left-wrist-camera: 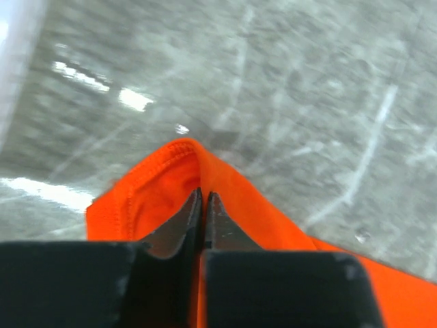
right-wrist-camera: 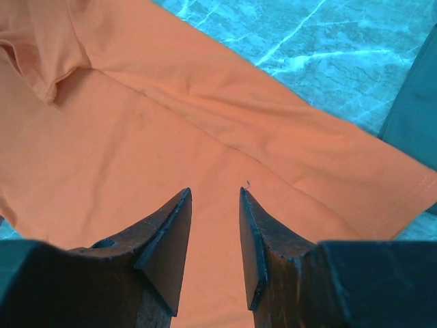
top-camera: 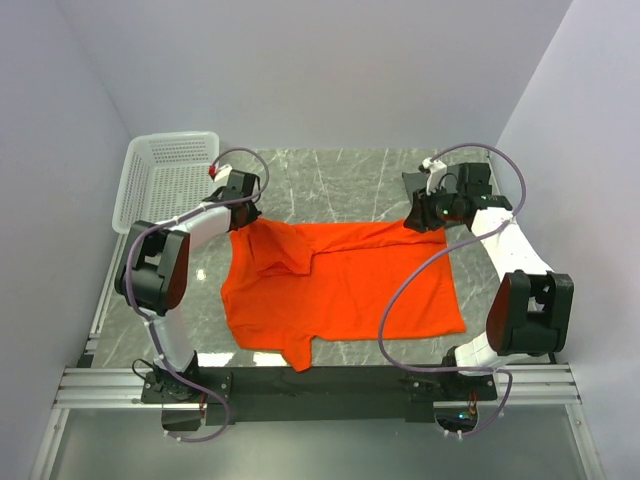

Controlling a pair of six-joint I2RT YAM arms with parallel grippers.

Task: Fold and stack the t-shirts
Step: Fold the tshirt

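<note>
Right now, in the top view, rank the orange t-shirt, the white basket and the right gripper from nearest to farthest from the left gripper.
1. The orange t-shirt: its far-left corner is pinched in the left gripper.
2. The white lattice basket: close by on the left.
3. The right gripper: far off to the right, over the shirt's other far corner.
</note>
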